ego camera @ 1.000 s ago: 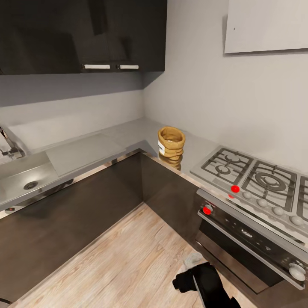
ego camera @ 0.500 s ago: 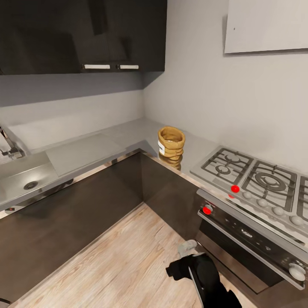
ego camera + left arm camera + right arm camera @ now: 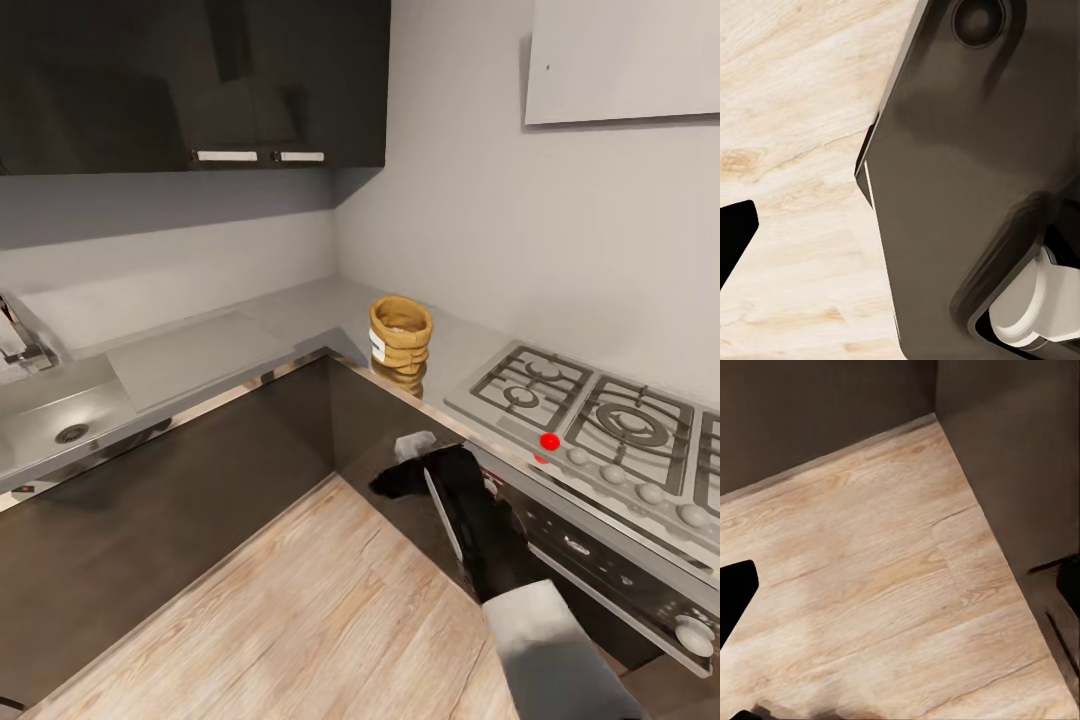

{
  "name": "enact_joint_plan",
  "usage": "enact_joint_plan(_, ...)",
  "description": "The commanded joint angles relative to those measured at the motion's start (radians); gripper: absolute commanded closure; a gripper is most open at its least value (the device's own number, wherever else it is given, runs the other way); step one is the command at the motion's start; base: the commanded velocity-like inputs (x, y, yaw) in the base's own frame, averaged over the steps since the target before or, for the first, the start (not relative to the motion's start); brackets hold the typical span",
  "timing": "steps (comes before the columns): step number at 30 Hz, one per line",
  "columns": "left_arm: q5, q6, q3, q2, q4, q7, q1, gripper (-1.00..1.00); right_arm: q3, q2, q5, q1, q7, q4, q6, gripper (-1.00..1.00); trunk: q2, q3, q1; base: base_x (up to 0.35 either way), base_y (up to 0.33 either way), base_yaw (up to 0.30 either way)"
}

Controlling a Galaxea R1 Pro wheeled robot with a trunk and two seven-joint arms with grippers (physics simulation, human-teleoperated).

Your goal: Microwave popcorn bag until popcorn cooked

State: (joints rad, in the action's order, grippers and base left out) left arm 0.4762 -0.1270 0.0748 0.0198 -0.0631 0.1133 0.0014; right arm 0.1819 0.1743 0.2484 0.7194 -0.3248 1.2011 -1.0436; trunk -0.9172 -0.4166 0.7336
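The popcorn bag [image 3: 400, 338], a tan paper sack with a rolled rim and a white label, stands upright on the grey countertop [image 3: 300, 315] near the inner corner, just left of the gas hob. My right gripper [image 3: 400, 463] hangs below the counter edge in front of the dark cabinet, under and slightly in front of the bag, its fingers apart and holding nothing. One black fingertip [image 3: 735, 594] shows over the wood floor in the right wrist view. A black fingertip [image 3: 733, 236] of the left gripper shows too. The microwave is out of view, and popcorn cannot be made out.
A steel gas hob [image 3: 590, 420] with a red knob sits right of the bag, above a black-and-steel oven [image 3: 590, 560]. A sink [image 3: 60, 425] lies at the far left. Dark wall cabinets [image 3: 190, 80] and a white hood [image 3: 620, 60] hang above. Pale wood floor [image 3: 300, 610] lies between the counters.
My right arm has risen from the bottom of the head view, up and slightly left, to just under the counter edge below the bag. The bag has not moved.
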Motion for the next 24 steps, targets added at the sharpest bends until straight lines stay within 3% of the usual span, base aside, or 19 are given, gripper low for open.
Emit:
enact_joint_plan(1, 0.007, -0.002, 0.008, 0.0, -0.001, 0.005, 0.0, -1.0, -0.003, 0.0, 0.009, 0.103, -0.008, -0.065, -0.004, -1.0, -0.001, -0.001, 0.0, 0.0, 0.0, 0.0)
enact_joint_plan(4, 0.007, -0.002, 0.008, 0.0, -0.001, 0.005, 0.0, -1.0, -0.015, 0.0, 0.009, 0.209, -0.009, -0.095, -0.004, -1.0, -0.001, -0.001, 0.0, 0.0, 0.0, 0.0)
enact_joint_plan(6, 0.007, -0.002, 0.008, 0.0, -0.001, 0.005, 0.0, -1.0, -0.071, 0.0, 0.009, 0.309, -0.009, -0.139, -0.004, -1.0, -0.001, -0.001, 0.0, 0.0, 0.0, 0.0)
enact_joint_plan(7, 0.007, -0.002, 0.008, 0.0, -0.001, 0.005, 0.0, -1.0, -0.083, 0.0, 0.01, 0.33, -0.009, -0.156, -0.004, -1.0, -0.001, -0.001, 0.0, 0.0, 0.0, 0.0)
enact_joint_plan(8, 0.007, -0.002, 0.008, 0.0, -0.001, 0.005, 0.0, -1.0, -0.124, 0.0, 0.011, 0.401, -0.008, -0.219, -0.004, -1.0, -0.001, -0.001, 0.0, 0.0, 0.0, 0.0)
enact_joint_plan(13, 0.007, -0.002, 0.008, 0.0, -0.001, 0.005, 0.0, -1.0, -0.217, 0.0, 0.015, 0.543, 0.002, -0.388, -0.004, -1.0, -0.001, -0.001, 0.0, 0.0, 0.0, 0.0)
enact_joint_plan(15, 0.007, -0.002, 0.008, -0.001, -0.001, 0.005, 0.0, -1.0, -0.246, 0.0, 0.018, 0.629, 0.009, -0.499, -0.004, -1.0, -0.001, -0.001, 0.0, 0.0, 0.0, 0.0)
enact_joint_plan(16, 0.007, -0.002, 0.008, -0.001, -0.001, 0.005, 0.0, -1.0, -0.254, 0.0, 0.018, 0.72, 0.066, -0.64, -0.004, -1.0, -0.001, -0.001, 0.0, 0.0, 0.0, 0.0)
enact_joint_plan(17, 0.007, -0.002, 0.008, -0.001, -0.001, 0.005, 0.0, -1.0, -0.255, 0.0, 0.018, 0.738, 0.076, -0.665, -0.004, -1.0, -0.001, -0.001, 0.0, 0.0, 0.0, 0.0)
enact_joint_plan(19, 0.007, -0.002, 0.008, -0.001, -0.001, 0.005, 0.0, -1.0, -0.255, -0.039, 0.024, 0.764, 0.116, -0.669, -0.004, -1.0, -0.001, -0.001, 0.0, 0.0, 0.0, 0.0)
enact_joint_plan(24, 0.007, -0.002, 0.008, -0.001, -0.001, 0.005, 0.0, -1.0, -0.254, -0.075, 0.027, 0.77, 0.139, -0.572, -0.004, -1.0, -0.001, -0.001, 0.0, 0.0, 0.0, 0.0)
